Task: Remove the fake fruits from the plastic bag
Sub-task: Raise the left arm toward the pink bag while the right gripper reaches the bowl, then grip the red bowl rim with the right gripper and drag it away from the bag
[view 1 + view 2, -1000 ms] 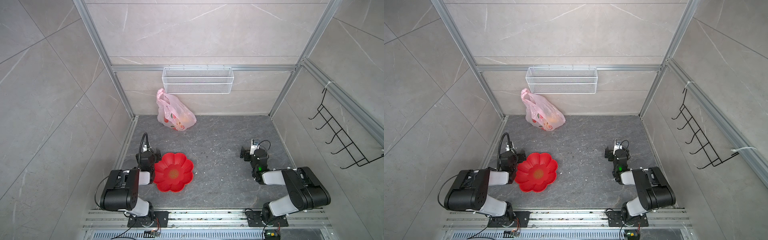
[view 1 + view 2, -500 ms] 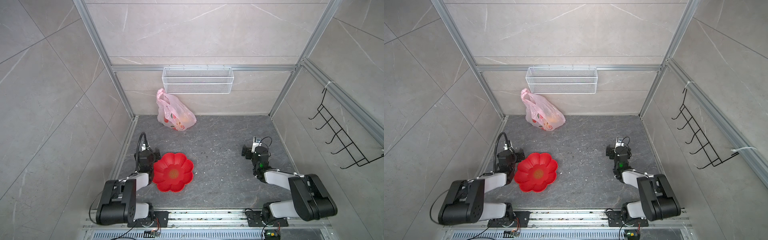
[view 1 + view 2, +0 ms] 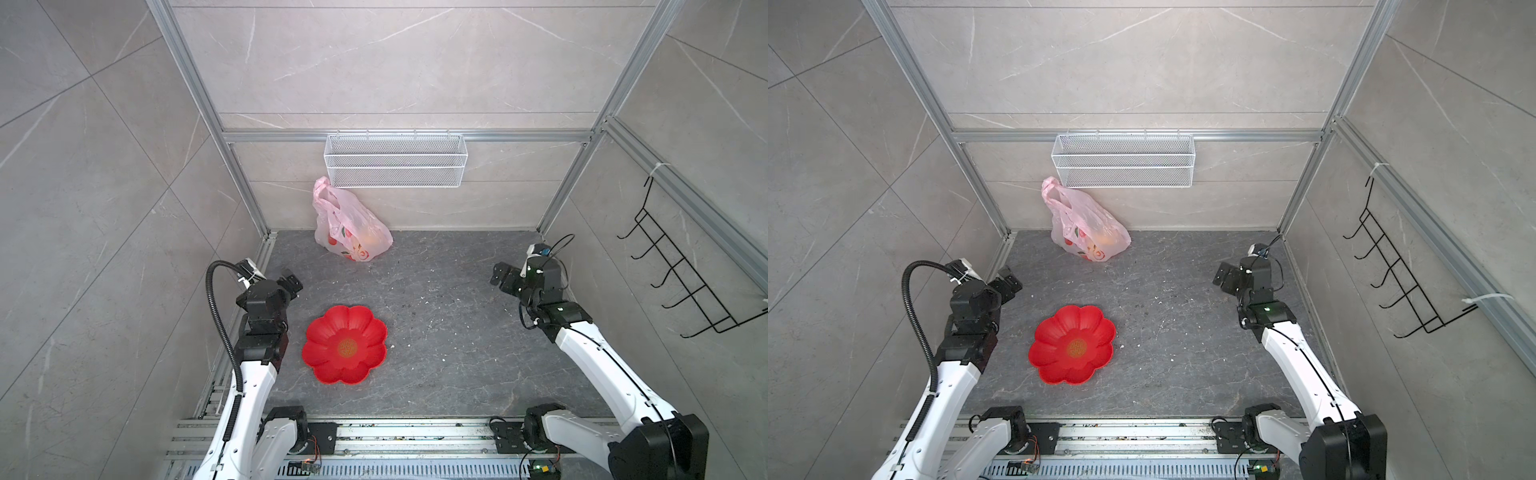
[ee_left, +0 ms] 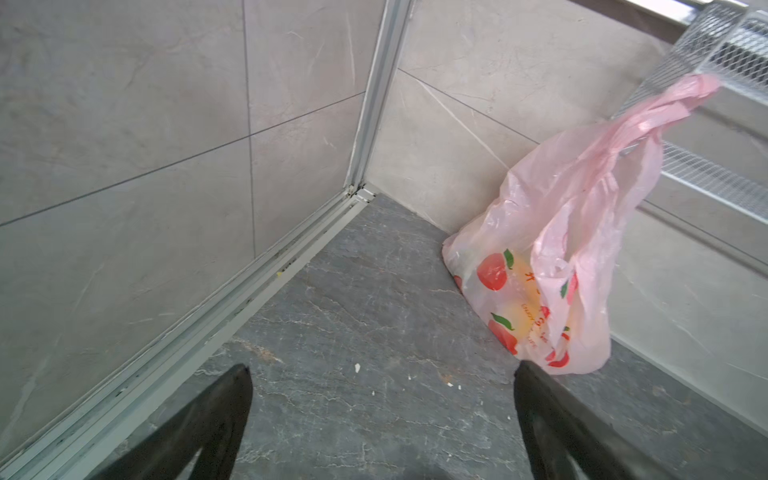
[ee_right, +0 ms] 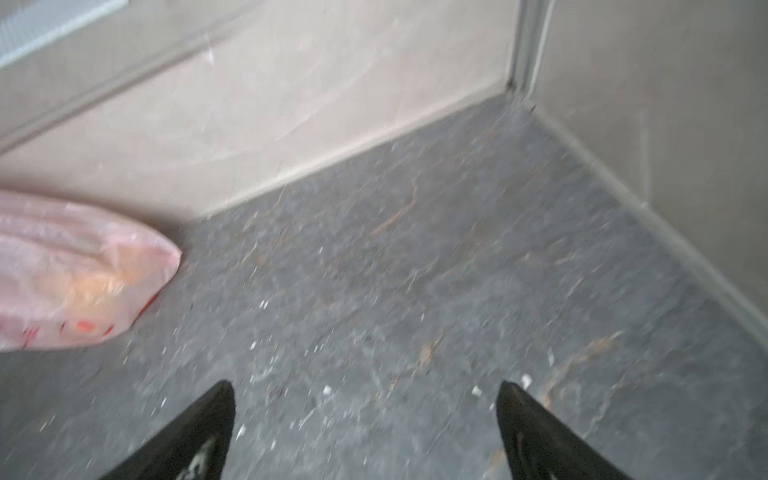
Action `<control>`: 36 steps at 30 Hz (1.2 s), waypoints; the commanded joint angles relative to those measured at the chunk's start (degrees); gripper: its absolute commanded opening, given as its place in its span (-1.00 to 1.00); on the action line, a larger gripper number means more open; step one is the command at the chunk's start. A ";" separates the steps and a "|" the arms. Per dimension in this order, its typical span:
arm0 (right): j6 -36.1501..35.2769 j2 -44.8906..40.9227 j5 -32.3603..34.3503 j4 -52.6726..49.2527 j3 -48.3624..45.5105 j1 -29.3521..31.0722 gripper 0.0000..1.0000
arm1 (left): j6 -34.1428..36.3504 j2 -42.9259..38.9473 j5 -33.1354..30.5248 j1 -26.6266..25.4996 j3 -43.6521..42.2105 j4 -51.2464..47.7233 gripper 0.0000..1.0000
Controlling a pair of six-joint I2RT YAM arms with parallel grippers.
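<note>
— Listing by size, what comes first?
— Grey stone bench [image 3: 436, 332]; white wire basket [image 3: 395, 166] on the back wall.
— Task items?
— Plastic bag [image 3: 351, 232], pale pink, standing at the bench's back edge against the wall, handles reaching up to the basket's corner. Red flower-shaped plate [image 3: 316, 353], near front, bare.
— Pincers?
— Left pincer [image 4: 382, 368], released, holding nothing, well apart from the bag. Right pincer [image 5: 365, 384], likewise.
— Fake fruits [image 4: 519, 316]?
— Inside the bag, yellowish shapes seen through the film.
</note>
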 commanded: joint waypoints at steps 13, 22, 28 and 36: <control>11.48 27.95 -1.26 -10.45 17.76 33.03 0.28 | -1.48 6.18 10.05 0.23 8.11 -17.00 1.00; 15.58 39.43 -11.32 -3.98 22.02 37.75 0.13 | -1.07 7.23 11.08 0.23 6.99 -15.57 1.00; 16.84 41.75 -14.33 -1.66 21.99 39.34 0.12 | -1.00 8.38 11.83 0.23 7.21 -15.74 1.00; 18.42 44.42 -17.22 -0.02 21.95 41.15 0.08 | -1.26 8.47 10.97 0.23 6.99 -16.35 1.00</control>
